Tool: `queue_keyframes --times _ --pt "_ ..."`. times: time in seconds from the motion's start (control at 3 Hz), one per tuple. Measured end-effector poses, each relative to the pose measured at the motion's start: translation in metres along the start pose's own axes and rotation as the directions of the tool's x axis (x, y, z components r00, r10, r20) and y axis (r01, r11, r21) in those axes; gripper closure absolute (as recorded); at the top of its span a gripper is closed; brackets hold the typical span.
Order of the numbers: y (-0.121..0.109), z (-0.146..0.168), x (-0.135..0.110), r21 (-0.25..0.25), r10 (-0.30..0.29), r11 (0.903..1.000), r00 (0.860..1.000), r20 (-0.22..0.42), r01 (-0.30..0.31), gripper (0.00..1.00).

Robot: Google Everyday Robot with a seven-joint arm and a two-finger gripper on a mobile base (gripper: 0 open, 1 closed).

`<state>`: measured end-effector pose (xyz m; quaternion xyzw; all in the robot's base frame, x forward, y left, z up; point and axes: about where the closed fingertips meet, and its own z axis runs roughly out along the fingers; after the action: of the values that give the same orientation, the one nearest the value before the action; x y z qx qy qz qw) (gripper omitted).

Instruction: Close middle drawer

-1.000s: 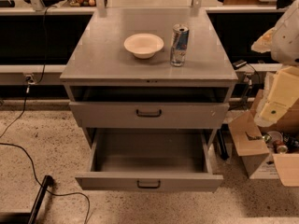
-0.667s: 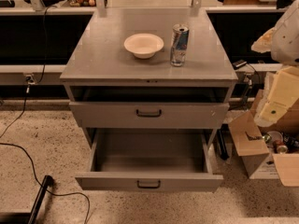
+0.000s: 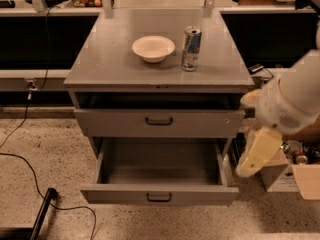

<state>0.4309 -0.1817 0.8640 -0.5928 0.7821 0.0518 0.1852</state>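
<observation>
The middle drawer [image 3: 159,196] is pulled far out at the bottom of the grey cabinet; it is a deep empty box with a plain front and a small dark handle [image 3: 159,198]. Above it the uppermost drawer [image 3: 159,122], with a pale speck on its front's right, stands slightly open. The lowest drawer is hidden under the open one. My gripper [image 3: 256,154], pale yellow on a white arm [image 3: 292,101], hangs at the cabinet's right side, level with the open middle drawer and just right of its right wall, touching nothing.
A white bowl [image 3: 153,48] and a drink can [image 3: 191,48] stand on the cabinet top [image 3: 100,59]. Cardboard boxes [image 3: 295,176] with small items sit on the floor at right. A black cable [image 3: 30,159] and a dark bar [image 3: 42,211] lie on the floor at left.
My arm and gripper have moved down and left, from beside the cabinet's upper right to beside the open middle drawer. The drawers, bowl and can have not moved.
</observation>
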Motion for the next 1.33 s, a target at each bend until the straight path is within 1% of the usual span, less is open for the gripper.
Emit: queue_keyframes --times 0.33,0.67,1.0,1.33 --pt "0.009 0.022 0.008 0.005 0.027 0.9996 1.000 0.012 -0.027 0.00" --pt "0.008 0.022 0.008 0.006 0.025 0.9997 1.000 0.009 -0.025 0.00" --pt "0.011 0.036 0.005 0.034 0.012 0.9993 0.999 0.046 -0.013 0.00" --pt "0.047 0.102 0.009 -0.011 0.013 0.9999 0.985 0.171 -0.011 0.00"
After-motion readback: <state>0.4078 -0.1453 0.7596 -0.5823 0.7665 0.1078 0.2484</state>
